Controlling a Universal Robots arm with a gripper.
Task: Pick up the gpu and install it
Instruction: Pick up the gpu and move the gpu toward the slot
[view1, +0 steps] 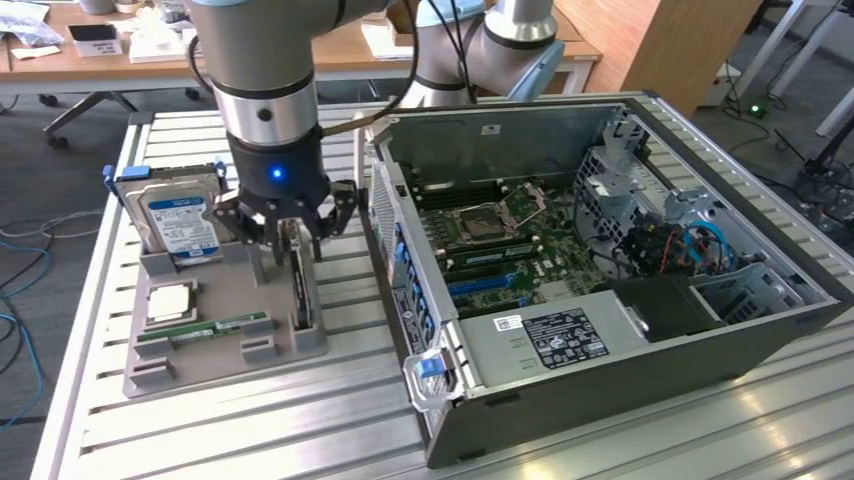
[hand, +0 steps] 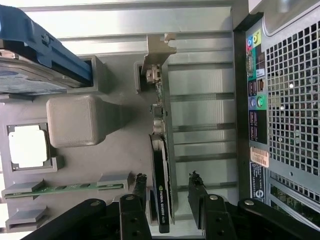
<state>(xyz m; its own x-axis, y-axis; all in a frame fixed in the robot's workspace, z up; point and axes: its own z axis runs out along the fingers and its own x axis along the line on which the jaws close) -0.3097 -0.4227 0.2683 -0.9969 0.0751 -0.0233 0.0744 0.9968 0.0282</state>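
Observation:
The gpu stands on its edge in a slot of the grey holder tray, to the exterior view's left of the open computer case. In the wrist view the gpu shows its black shroud and silver end bracket. My gripper hangs directly over the card and is open. Its two black fingers stand one on each side of the card's end, with a visible gap on the case side. The motherboard lies exposed inside the case.
The same tray holds a silver hard drive with a blue label, a CPU and a narrow RAM stick. The case's rear wall rises close beside the gpu. Desks and cables lie beyond the slatted metal table.

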